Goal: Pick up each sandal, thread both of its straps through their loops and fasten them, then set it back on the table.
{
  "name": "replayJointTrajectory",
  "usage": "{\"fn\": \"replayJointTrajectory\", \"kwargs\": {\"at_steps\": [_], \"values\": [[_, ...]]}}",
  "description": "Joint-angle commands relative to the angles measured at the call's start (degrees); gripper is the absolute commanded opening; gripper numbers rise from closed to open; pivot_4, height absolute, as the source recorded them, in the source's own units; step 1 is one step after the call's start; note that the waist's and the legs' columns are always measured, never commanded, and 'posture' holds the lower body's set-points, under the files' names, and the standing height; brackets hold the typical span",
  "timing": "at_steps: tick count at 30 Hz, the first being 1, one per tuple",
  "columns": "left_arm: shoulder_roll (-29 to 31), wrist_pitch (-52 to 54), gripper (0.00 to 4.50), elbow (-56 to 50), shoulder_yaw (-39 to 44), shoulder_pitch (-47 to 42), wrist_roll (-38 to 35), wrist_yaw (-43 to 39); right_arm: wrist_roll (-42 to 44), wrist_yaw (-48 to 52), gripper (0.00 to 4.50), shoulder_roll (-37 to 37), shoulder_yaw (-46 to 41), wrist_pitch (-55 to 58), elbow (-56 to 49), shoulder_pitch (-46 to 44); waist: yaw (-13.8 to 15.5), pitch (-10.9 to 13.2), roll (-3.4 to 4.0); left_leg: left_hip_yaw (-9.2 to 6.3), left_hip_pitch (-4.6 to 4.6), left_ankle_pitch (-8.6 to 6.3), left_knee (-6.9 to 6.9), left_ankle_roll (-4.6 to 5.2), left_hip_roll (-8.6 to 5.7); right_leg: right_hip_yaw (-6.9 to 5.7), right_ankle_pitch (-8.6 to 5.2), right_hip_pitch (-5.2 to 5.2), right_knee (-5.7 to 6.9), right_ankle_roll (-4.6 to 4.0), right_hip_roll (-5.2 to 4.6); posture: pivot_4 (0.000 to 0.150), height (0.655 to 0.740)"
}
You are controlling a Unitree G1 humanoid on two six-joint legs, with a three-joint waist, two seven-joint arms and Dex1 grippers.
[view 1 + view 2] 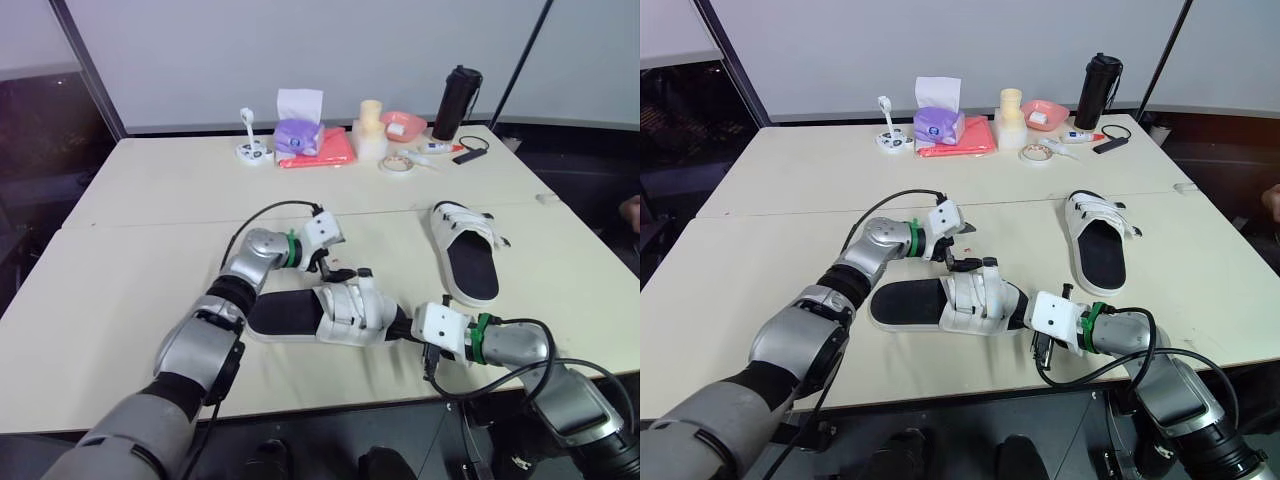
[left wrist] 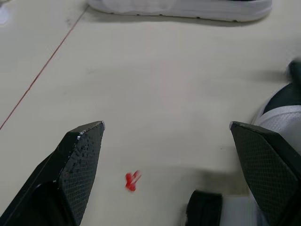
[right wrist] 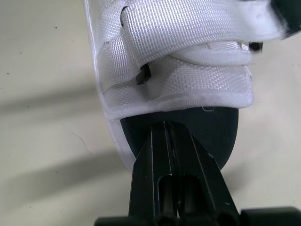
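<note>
The near sandal (image 1: pixel 300 313), white-strapped with a black footbed, lies flat on the table's front part with its toe pointing right. My right gripper (image 3: pixel 165 126) is shut on nothing, its tips over the toe end of the footbed (image 1: pixel 398 322). Its two white straps (image 3: pixel 188 28) lie across the upper, one over the other. My left gripper (image 1: pixel 337 268) hovers just behind those straps, open, with nothing between its fingers (image 2: pixel 82 150). The second sandal (image 1: pixel 468 250) lies further back on the right, straps at its far end.
Along the far edge stand a purple tissue box (image 1: pixel 298 135), a red folder (image 1: pixel 325 150), a cream cup (image 1: pixel 371 128), a pink bowl (image 1: pixel 404 125), a tape roll (image 1: pixel 397 163) and a black bottle (image 1: pixel 456 103). A person's hand (image 1: pixel 631 210) shows at the right edge.
</note>
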Motion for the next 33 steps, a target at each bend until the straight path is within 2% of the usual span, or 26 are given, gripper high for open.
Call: {"fn": "replayJointTrajectory", "kwargs": {"at_steps": [1,6,10,13,16,20,25,33], "values": [[2.3,8.0,4.44,-6.2,5.9,0.0,-7.1,-5.0,-0.2,1.2,0.0,-0.7,1.6,3.0,-1.5,1.4,0.0,0.0,0.01,0.0,-0.02,0.0,0.0,0.0,0.0,0.0,0.0,-0.01,0.0,0.0,0.0,0.15,0.74],[9.0,24.5,4.44,-21.7,7.7,7.9,-13.9,-14.0,1.9,1.9,0.0,-3.3,-2.8,7.3,-8.9,2.7,0.0,0.1,0.14,-0.04,-0.15,-0.02,-0.04,-0.04,0.0,-0.01,-0.01,-0.11,0.0,0.01,-0.01,0.15,0.74],[13.9,38.7,4.44,-36.4,7.6,15.3,-19.8,-17.1,4.4,2.9,0.0,-6.5,-7.6,11.3,-15.1,4.4,0.2,0.2,0.21,-0.18,-0.36,-0.06,-0.06,-0.09,0.0,0.05,-0.02,-0.35,0.02,0.01,-0.02,0.15,0.74],[15.8,50.6,4.44,-44.8,8.8,19.1,-25.0,-15.6,5.6,3.5,0.0,-8.8,-11.2,13.5,-18.6,5.3,0.7,0.3,0.24,-0.21,-0.47,-0.06,0.04,-0.09,0.02,0.03,-0.02,-0.39,0.07,0.01,-0.04,0.15,0.74],[14.9,65.2,4.44,-49.6,13.0,21.4,-31.8,-10.0,7.3,4.2,0.0,-10.6,-14.8,16.0,-21.6,5.4,0.8,0.3,0.25,-0.25,-0.46,-0.06,0.19,-0.11,0.07,0.0,-0.01,-0.3,0.07,0.0,-0.05,0.15,0.74],[12.9,78.2,4.44,-53.3,16.1,23.6,-37.5,-3.4,8.8,4.4,0.0,-12.4,-17.8,18.3,-23.9,5.0,0.4,0.3,0.26,-0.26,-0.41,-0.07,0.19,-0.11,0.09,0.02,-0.03,-0.28,0.06,0.01,-0.08,0.15,0.74],[10.0,82.9,4.44,-53.6,15.8,25.7,-38.0,4.3,10.3,4.3,0.0,-14.1,-19.9,20.5,-25.4,3.5,0.6,0.3,0.26,-0.24,-0.42,-0.07,0.18,-0.11,0.08,0.04,-0.02,-0.31,0.06,0.0,-0.08,0.15,0.74],[5.2,83.5,4.44,-49.9,14.6,25.3,-38.4,10.8,12.1,3.7,0.0,-15.4,-20.7,23.0,-26.9,1.4,1.9,0.3,0.31,-0.17,-0.4,-0.08,0.23,-0.12,0.05,0.04,-0.02,-0.23,-0.01,-0.01,-0.17,0.15,0.74]]}}
